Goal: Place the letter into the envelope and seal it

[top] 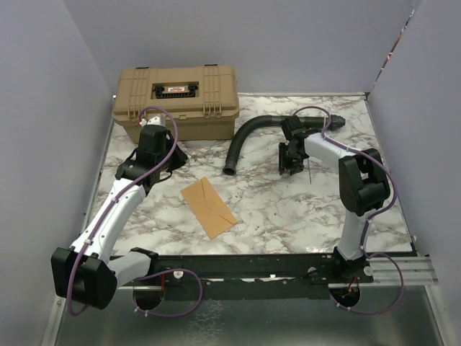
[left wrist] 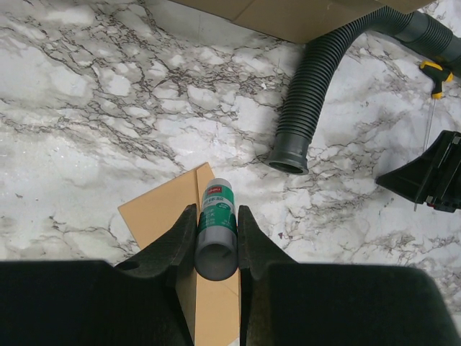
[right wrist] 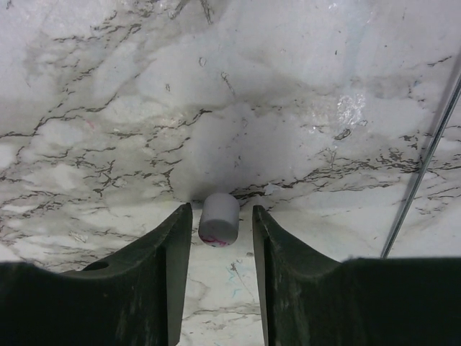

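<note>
The orange-tan envelope [top: 209,207] lies flat near the middle of the marble table and shows under my left fingers in the left wrist view [left wrist: 155,213]. The letter is out of view. My left gripper [top: 171,157] [left wrist: 217,210] hangs above the envelope's far end, shut on a green-and-white glue stick [left wrist: 216,231] whose open grey end faces the camera. Low over the table at the right, my right gripper [top: 292,162] [right wrist: 222,210] stands open astride a small grey cap [right wrist: 219,218]. A gap shows on each side of the cap.
A tan toolbox [top: 176,101] stands at the back left. A black ribbed hose [top: 248,137] [left wrist: 310,101] curves between the two grippers. A yellow-handled screwdriver [left wrist: 437,76] lies by the right gripper, its thin shaft [right wrist: 425,158] at the right.
</note>
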You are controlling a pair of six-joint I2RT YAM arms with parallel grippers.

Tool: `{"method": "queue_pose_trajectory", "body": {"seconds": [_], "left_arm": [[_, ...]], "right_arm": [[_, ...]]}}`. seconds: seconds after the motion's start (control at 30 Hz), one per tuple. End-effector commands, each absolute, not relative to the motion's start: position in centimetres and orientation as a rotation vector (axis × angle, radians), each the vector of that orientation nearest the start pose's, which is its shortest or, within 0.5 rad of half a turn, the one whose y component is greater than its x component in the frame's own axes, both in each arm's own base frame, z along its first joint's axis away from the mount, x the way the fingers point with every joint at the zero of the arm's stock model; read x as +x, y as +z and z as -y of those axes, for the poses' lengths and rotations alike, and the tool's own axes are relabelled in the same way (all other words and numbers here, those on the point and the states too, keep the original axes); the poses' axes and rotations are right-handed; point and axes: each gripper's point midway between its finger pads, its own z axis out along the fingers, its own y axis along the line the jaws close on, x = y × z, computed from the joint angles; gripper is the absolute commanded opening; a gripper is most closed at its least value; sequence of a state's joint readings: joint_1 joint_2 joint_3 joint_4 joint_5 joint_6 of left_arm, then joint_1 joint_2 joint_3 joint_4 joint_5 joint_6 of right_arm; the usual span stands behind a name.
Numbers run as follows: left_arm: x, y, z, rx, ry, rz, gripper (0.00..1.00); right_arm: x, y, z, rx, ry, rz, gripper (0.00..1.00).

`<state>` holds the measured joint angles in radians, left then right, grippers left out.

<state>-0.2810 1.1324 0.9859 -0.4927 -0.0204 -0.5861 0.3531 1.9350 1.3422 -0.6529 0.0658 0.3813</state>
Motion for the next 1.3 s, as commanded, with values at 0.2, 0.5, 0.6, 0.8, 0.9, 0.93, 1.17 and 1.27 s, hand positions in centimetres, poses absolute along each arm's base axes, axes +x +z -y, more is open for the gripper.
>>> {"method": "queue_pose_trajectory", "body": {"seconds": [0.2, 0.5, 0.6, 0.8, 0.9, 0.93, 1.17, 1.27], "left_arm": [[32.6, 19.3, 11.5, -0.339, -0.453, -2.238, 0.00], [33.1, 23.1, 15.3, -0.180, -0.705, -2.157, 0.00], [32.9, 25.6, 17.5, -0.098, -0.862, -2.102, 0.00], [32.4, 30.2, 20.3, -0.044, -1.097, -2.006, 0.00], [32.0, 32.0, 21.7, -0.030, -1.238, -1.967, 0.00], [31.8, 32.4, 22.0, -0.028, -1.272, -1.958, 0.00], [30.9, 34.9, 23.4, -0.026, -1.486, -1.843, 0.00], [30.7, 35.6, 23.6, -0.029, -1.539, -1.801, 0.00]], "right_arm": [[38.0, 3.1, -13.9, 0.043, 0.058, -2.778, 0.03], [38.5, 11.6, -18.8, -0.013, 0.484, -2.603, 0.00], [37.9, 16.6, -22.1, -0.062, 0.782, -2.472, 0.00], [34.7, 27.1, -27.6, -0.184, 1.400, -2.113, 0.00], [32.9, 31.7, -28.7, -0.211, 1.640, -1.920, 0.00], [32.4, 32.5, -28.9, -0.210, 1.697, -1.888, 0.00], [31.1, 33.9, -30.1, -0.261, 1.815, -1.854, 0.00], [30.6, 34.1, -30.4, -0.276, 1.845, -1.837, 0.00]]}}
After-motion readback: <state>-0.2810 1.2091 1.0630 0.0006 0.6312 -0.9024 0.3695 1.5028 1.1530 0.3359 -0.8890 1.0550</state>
